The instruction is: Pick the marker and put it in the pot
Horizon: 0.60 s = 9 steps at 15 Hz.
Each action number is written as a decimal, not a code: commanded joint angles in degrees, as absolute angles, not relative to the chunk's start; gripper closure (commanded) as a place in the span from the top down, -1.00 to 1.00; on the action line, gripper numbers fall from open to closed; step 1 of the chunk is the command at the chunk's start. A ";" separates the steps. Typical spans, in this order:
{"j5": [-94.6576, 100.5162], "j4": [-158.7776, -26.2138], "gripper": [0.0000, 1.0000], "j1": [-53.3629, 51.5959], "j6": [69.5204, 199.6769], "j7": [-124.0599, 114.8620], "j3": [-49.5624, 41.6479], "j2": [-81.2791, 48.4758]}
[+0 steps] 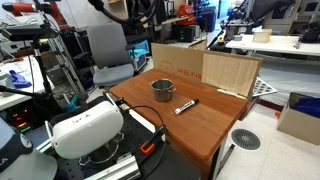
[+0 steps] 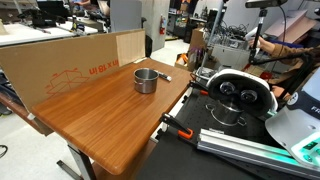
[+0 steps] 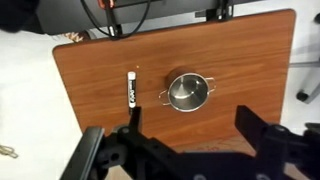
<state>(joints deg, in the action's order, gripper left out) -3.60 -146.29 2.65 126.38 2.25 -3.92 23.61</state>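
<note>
The marker (image 3: 131, 88), white with a black cap, lies flat on the wooden table (image 3: 240, 50), to the left of the pot in the wrist view. It also shows in both exterior views (image 1: 186, 105) (image 2: 166, 78). The pot (image 3: 187, 92) is small, round, grey metal with two handles, and stands upright and empty near the table's middle (image 1: 163, 90) (image 2: 146, 80). My gripper (image 3: 188, 110) is open and empty, high above the table; its left finger lines up just below the marker. It shows near the top of the first exterior view.
A cardboard box and a wooden panel (image 1: 200, 65) (image 2: 70, 65) stand along one table edge. A white headset rests on a larger metal bowl (image 1: 85, 130) (image 2: 240, 92) beside the table. An orange clamp (image 2: 178, 128) grips the black platform's edge. An office chair (image 1: 108, 50) stands behind.
</note>
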 commanded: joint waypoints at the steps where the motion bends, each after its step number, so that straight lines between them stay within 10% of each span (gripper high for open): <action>1: -4.57 -142.81 1.00 2.66 130.23 4.75 -5.53 15.46; 9: -6.54 -136.25 1.00 3.83 134.91 8.71 -7.56 1.59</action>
<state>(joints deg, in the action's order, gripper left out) -4.02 -139.66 3.11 134.66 5.28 -7.16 6.41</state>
